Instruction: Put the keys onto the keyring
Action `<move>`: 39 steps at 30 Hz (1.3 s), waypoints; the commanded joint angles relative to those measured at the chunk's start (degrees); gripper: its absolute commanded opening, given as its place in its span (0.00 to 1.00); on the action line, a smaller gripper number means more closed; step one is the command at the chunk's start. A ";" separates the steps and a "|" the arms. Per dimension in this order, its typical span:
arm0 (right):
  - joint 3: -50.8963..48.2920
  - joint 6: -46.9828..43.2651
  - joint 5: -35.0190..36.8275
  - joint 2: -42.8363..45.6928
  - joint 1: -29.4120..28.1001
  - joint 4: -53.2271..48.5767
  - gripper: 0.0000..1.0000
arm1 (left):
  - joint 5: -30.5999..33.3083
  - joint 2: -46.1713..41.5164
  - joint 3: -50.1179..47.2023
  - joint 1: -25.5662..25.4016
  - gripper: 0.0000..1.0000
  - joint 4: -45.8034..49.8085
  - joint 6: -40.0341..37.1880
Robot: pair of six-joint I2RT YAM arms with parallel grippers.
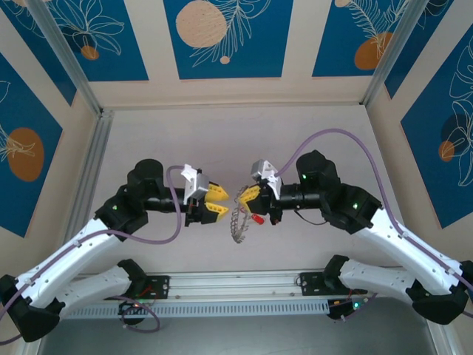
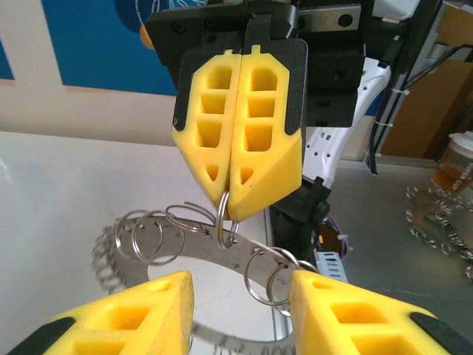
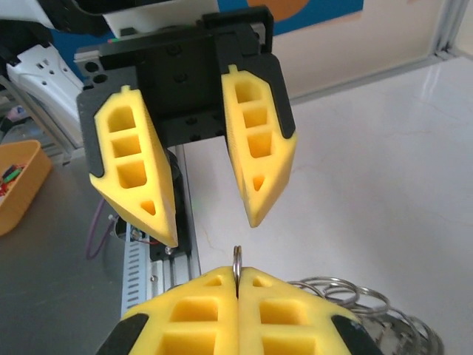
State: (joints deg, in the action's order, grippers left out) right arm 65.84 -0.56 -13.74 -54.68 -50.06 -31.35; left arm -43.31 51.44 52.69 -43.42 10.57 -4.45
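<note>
The keyring [image 1: 238, 222] is a thin silvery hoop that hangs in the air between my two grippers, with small silvery rings [image 1: 235, 231] dangling from it and a red piece [image 1: 259, 220] at its right. My right gripper [image 1: 242, 197] is shut on a small wire loop at the top of the keyring [image 2: 225, 222]; that loop pokes up between its fingertips [image 3: 237, 259]. My left gripper [image 1: 219, 201] faces it from the left, open, with nothing between its fingers [image 2: 162, 296]. In the left wrist view the hoop [image 2: 244, 255] curves just beyond those open fingers.
A metal rail [image 1: 236, 285] runs along the near table edge between the arm bases. Walls enclose the white table [image 1: 236, 140] on three sides. Off the table stand an orange tray [image 3: 18, 181] and a cup [image 2: 454, 166].
</note>
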 commanded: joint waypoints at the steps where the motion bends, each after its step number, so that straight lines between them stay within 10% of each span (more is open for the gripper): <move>1: 5.44 -3.96 3.07 -3.61 -1.07 -12.01 0.00 | 3.31 0.54 2.40 -0.41 0.37 4.58 -2.89; 39: 15.44 -7.05 2.34 -10.55 -5.41 -17.09 0.09 | -0.68 5.93 3.82 -3.87 0.00 5.01 -5.13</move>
State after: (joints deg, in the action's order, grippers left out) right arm 81.69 -7.22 -8.16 -67.37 -55.18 -53.52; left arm -43.22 57.56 55.90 -46.30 17.41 -9.58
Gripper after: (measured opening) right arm 0.074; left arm 0.041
